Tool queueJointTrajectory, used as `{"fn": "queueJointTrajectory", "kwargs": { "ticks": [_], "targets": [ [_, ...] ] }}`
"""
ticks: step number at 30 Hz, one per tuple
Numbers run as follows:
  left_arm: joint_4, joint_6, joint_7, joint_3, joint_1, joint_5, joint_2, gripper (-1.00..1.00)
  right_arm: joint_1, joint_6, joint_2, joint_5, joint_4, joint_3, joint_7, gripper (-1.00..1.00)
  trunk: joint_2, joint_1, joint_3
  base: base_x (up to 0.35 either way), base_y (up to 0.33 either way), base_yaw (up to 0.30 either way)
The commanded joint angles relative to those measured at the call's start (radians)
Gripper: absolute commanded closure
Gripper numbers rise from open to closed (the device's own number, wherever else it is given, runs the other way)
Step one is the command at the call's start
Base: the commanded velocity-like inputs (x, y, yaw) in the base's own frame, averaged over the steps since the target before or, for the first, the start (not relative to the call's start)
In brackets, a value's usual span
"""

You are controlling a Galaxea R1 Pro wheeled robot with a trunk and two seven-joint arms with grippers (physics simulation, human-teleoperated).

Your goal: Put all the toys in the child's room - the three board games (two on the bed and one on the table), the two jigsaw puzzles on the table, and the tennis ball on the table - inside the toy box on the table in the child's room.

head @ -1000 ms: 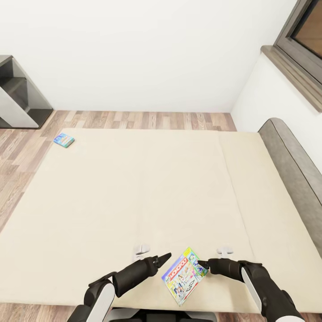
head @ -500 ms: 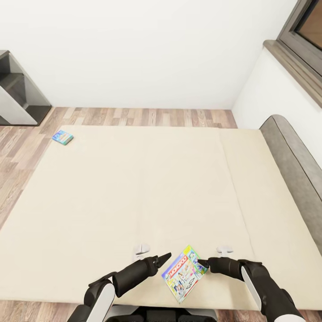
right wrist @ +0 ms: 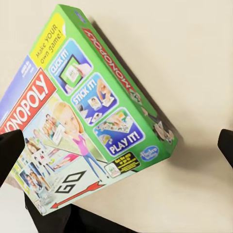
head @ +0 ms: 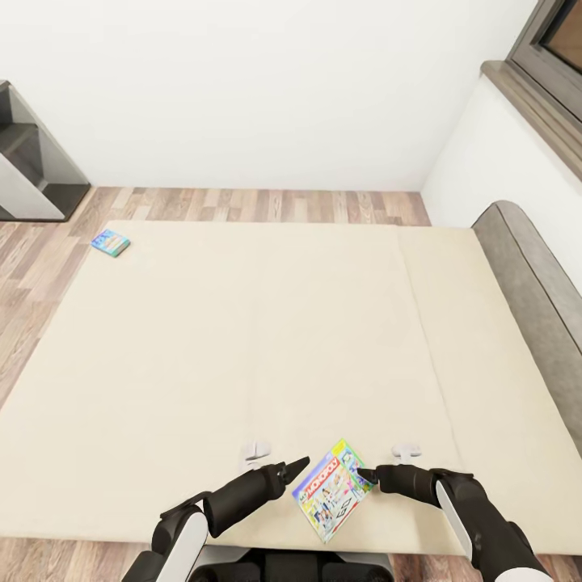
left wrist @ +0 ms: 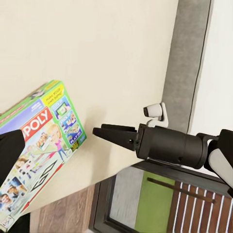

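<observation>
The green-edged "Monopoly" cardboard game box (head: 333, 488) is seen lying on the beige mattress of the bed (head: 242, 339), near its front edge, between the left gripper (head: 296, 466) and the right gripper (head: 365, 475). Both grippers are close beside it; their jaws are wide open. Since a second ago, the view is shifted slightly, so the robot has probably adjusted itself; the box is not yet grasped. The small blue game box (head: 110, 242) is seen at the far corner.
</observation>
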Motion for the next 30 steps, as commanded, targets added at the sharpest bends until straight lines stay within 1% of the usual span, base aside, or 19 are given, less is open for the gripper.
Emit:
{"fn": "queueJointTrajectory", "kwargs": {
  "ticks": [1, 12, 30],
  "targets": [
    [-0.001, 0.008, 0.001, 0.001, 0.000, 0.008, 0.000, -1.00, 0.000, 0.008, 0.000, -0.003, -0.001, -0.002, 0.003, -1.00, -0.001, 0.000, -0.002, 0.000, 0.000, 0.000],
    [0.000, 0.008, 0.002, 0.002, 0.000, 0.008, 0.000, -1.00, 0.000, 0.008, 0.001, -0.002, -0.001, -0.001, 0.003, -1.00, -0.001, 0.000, -0.007, 0.000, 0.000, 0.000],
    [0.002, 0.008, 0.003, 0.004, 0.000, 0.007, 0.000, -1.00, 0.000, 0.005, 0.003, 0.001, 0.008, 0.003, 0.000, -1.00, -0.001, 0.000, -0.009, 0.000, 0.000, 0.000]
  ]
}}
